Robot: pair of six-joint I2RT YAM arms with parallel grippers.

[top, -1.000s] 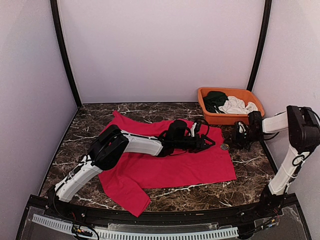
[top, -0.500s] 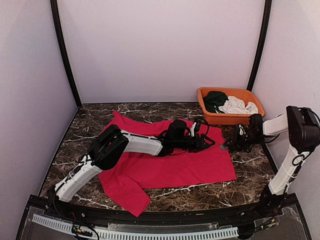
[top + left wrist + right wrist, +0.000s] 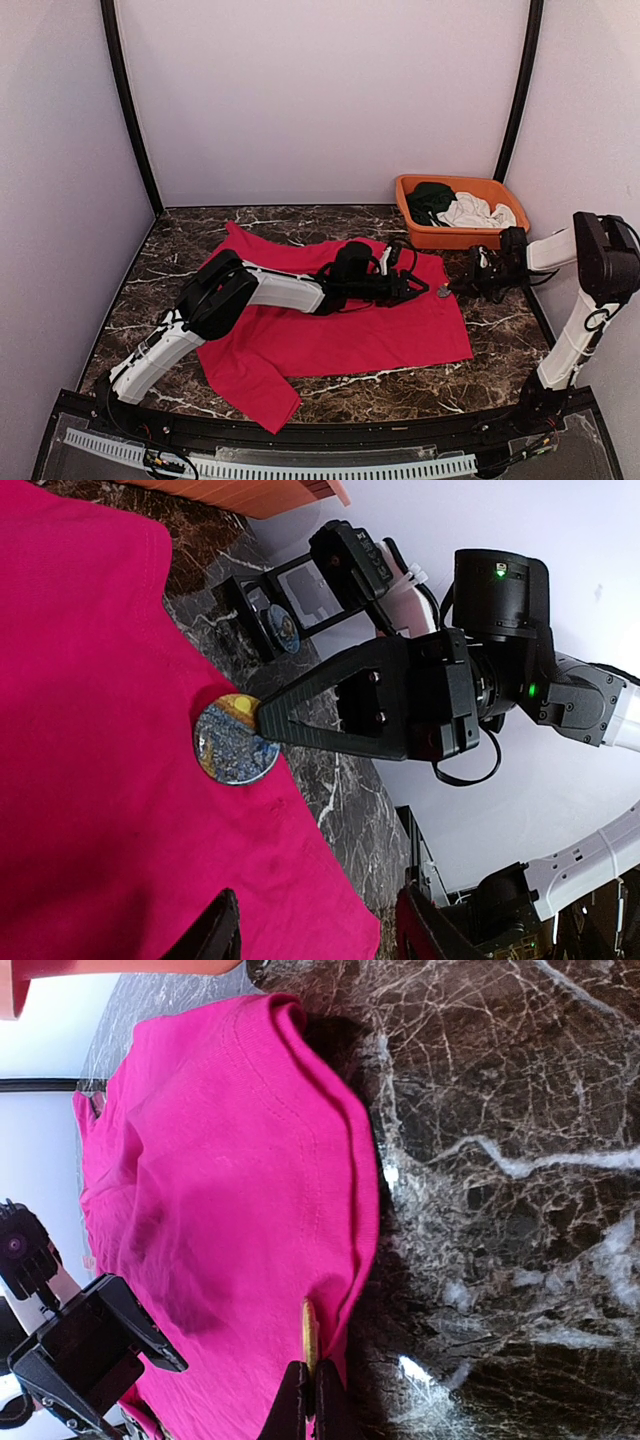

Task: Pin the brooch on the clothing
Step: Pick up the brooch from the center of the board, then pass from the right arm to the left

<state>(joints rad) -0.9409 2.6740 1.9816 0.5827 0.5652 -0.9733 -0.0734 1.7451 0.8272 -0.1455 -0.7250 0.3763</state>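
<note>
red t-shirt (image 3: 330,340) lies spread on the marble table (image 3: 500,330). left arm lies across the cloth. left gripper (image 3: 315,915) is about half open, holds nothing, and points at the shirt's right edge. right gripper (image 3: 305,1400) sits on the bare-table side, pinched tight on the brooch (image 3: 235,750) across its faces, with the disc edge-on to its own camera. brooch is over that right edge, between the two grippers. right arm has it; i'd expect the next move to go left, deeper onto the cloth.
</note>
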